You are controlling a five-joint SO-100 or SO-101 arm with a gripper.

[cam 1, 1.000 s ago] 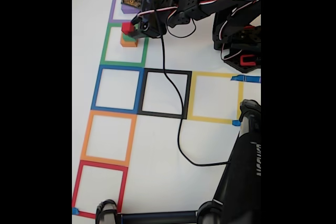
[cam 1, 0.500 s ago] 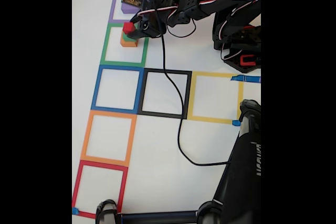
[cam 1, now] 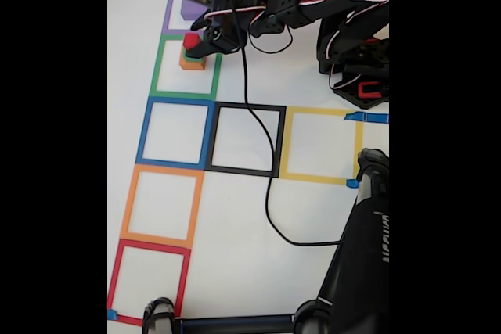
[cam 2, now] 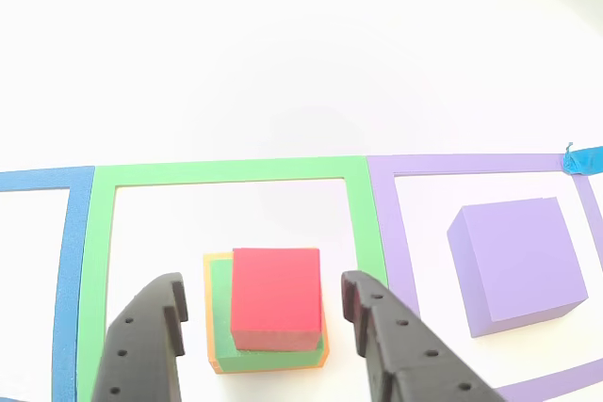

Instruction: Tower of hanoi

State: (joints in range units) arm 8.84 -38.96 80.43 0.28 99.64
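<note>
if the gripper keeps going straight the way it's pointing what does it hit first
Probably the red block: the open gripper straddles it atop the green and orange blocks. How high the fingers hang is unclear.

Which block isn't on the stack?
The purple block. It sits alone in the purple tape square; red, green and orange are stacked in the green square.

The white table carries a grid of hollow tape squares: purple, green, blue, black, yellow, orange and red. An orange block sits on it inside the green square, and a purple block sits inside the purple square. A black cable trails across the surface.
</note>
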